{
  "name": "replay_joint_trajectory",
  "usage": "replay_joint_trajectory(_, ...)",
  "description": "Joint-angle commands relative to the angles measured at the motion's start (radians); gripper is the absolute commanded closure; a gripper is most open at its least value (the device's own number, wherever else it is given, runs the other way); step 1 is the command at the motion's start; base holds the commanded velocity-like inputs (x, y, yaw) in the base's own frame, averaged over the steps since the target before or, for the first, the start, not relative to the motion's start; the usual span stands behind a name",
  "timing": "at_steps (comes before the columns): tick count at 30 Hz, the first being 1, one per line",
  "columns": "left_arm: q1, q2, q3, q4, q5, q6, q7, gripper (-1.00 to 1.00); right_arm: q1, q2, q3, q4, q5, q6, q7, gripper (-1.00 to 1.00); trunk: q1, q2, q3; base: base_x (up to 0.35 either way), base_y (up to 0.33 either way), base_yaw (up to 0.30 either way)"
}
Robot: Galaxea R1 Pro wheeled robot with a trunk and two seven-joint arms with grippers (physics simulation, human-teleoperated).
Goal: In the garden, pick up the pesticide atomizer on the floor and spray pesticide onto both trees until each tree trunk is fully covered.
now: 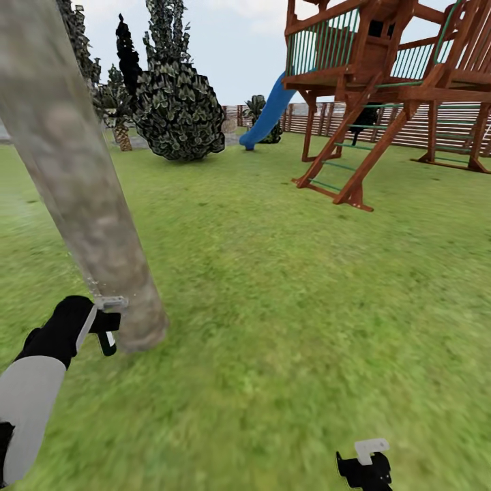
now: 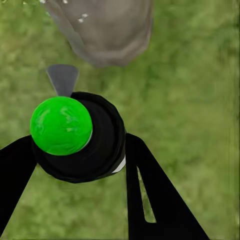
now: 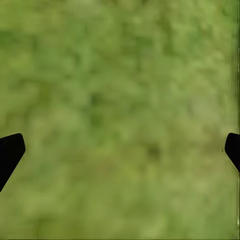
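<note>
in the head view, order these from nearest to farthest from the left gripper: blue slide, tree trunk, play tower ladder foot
1. Tree trunk: right beside the left gripper, at lower left.
2. Play tower ladder foot: across the lawn, to the right, mid-distance.
3. Blue slide: farther back, near the fence, centre.

Left arm [image 1: 31, 402] — white forearm, black wrist, black jaws.
</note>
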Motion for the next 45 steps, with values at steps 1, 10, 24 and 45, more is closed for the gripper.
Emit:
replay_joint_trajectory(1, 0.0, -0.004, -0.001, -0.001, -0.006, 0.001, 0.0, 1.0, 0.0, 0.0, 0.0, 0.0, 0.0, 0.0, 0.0, -1.0, 0.0, 0.0, 0.0, 0.171, -0.235, 0.002)
replay_joint_trajectory(10, -0.055, -0.003, 0.0, -0.001, -0.007, 0.065, 0.0, 1.0, 0.0, 0.001, 0.0, -0.001, 0.0, 0.0, 0.001, -1.0, 0.0, 0.0, 0.0, -0.13, -0.23, 0.027)
replay_joint_trajectory(24, -0.062, -0.004, -0.001, -0.001, -0.014, 0.077, 0.009, 1.0, 0.0, 0.001, 0.0, 0.001, 0.0, 0.0, 0.001, -1.0, 0.0, 0.0, 0.0, 0.089, -0.105, 0.212)
replay_joint_trajectory(45, -0.052, 0.012, 0.003, 0.001, -0.019, 0.07, 0.013, 1.0, 0.0, 0.003, 0.0, 0.0, 0.0, 0.0, 0.001, -1.0, 0.0, 0.0, 0.0, 0.064, -0.256, 0.069)
